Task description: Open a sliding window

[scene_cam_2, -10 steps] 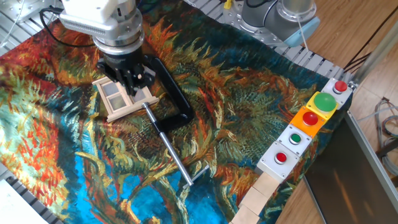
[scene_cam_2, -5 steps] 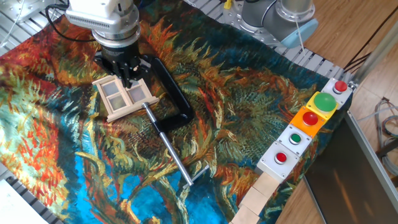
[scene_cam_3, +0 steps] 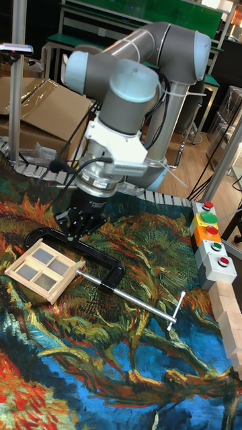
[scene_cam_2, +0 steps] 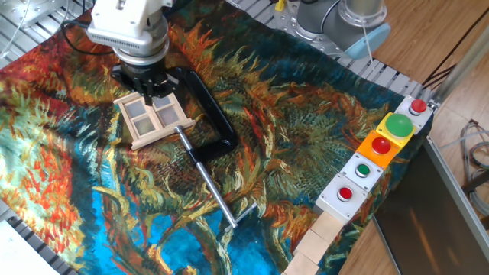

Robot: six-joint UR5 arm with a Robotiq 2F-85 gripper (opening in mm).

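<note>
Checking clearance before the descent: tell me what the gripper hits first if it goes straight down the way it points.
Probably the far edge of the small pale wooden sliding window, under the gripper. The black C-clamp lies close beside; depth is unclear.

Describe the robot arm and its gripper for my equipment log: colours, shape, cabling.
The arm is built of thick grey tubes with pale blue caps at the joints. A white boxy wrist unit carries the black two-finger gripper. Thin black cables loop beside the wrist.
</note>
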